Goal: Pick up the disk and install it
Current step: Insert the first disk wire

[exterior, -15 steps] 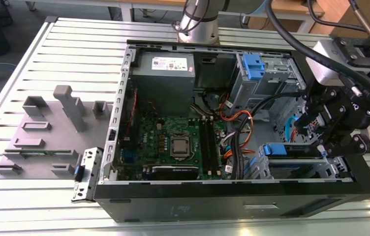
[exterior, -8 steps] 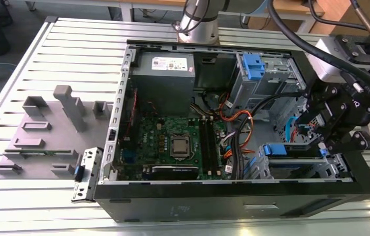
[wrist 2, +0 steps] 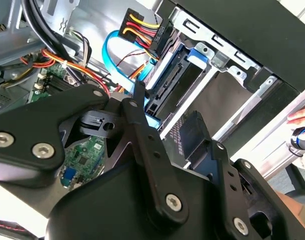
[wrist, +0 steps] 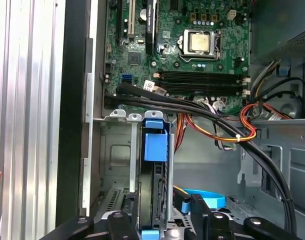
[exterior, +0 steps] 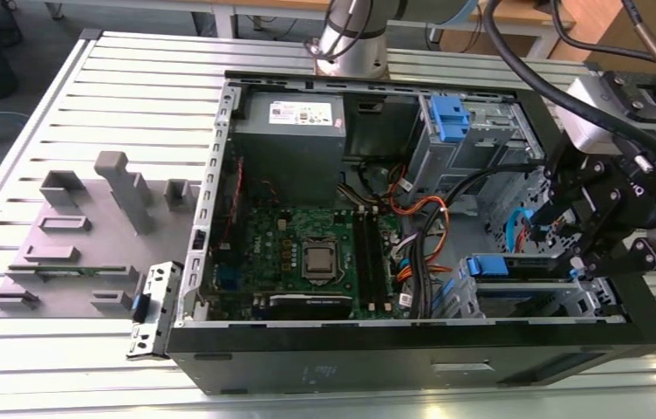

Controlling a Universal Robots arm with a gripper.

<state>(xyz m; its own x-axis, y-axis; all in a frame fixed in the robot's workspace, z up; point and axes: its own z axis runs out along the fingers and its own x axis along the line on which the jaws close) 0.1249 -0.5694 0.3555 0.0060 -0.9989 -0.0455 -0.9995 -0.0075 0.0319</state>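
Note:
The disk stands on edge in the drive cage at the case's front corner, on the exterior view's right. In the first wrist view I see it edge-on, a dark slab with its blue carrier tab on the end. The second wrist view shows its black connector edge framed in blue inside the metal bay. My black gripper hangs just over that cage. Its fingers are spread to either side of the disk and the cage rail, and a gap shows beside the far finger. The gripper is open.
A blue bracket sits in the upper bay, next to the grey power supply. Thick black cables and orange wires cross the case above the motherboard. A person's hand shows beyond the case wall. Grey fixtures stand on the slatted table.

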